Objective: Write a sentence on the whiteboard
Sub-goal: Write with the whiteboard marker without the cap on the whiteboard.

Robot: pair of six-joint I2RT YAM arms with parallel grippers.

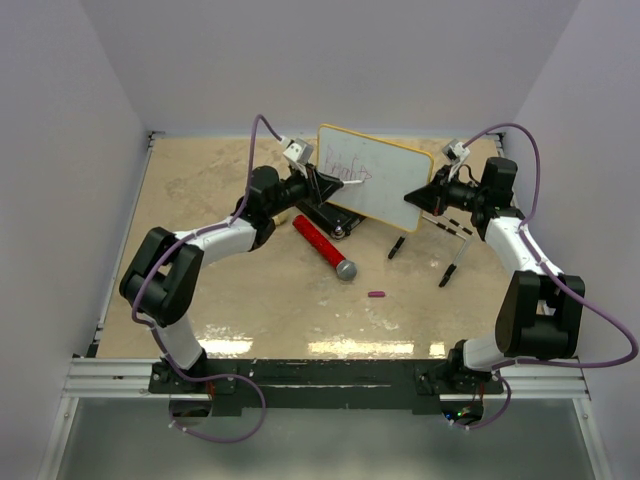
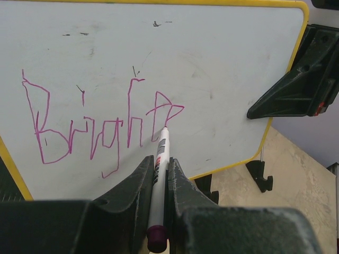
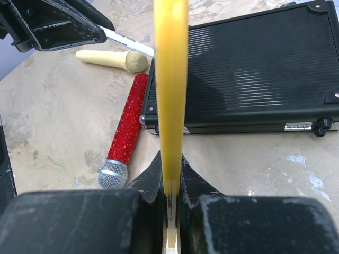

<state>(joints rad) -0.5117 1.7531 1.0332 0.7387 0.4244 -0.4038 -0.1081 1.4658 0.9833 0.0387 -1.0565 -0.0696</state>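
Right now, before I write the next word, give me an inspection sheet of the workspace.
Surface: beige mottled tabletop, glare patches along the near edge.
Job's things: small rectangular whiteboard with a yellow rim, held up on edge; purple handwritten word, roughly "Bright"; white marker with a purple end, tip at the last stroke.
Clutter: red glitter microphone, cream microphone, black ribbed case, small purple piece, possibly a cap.
Grippers: left gripper, fingers shut on the marker; right gripper, fingers shut on the whiteboard's rim.
Cables: purple cables loop above both arms.
Surroundings: plain white walls; black-and-white markers also lie on the table at the right.
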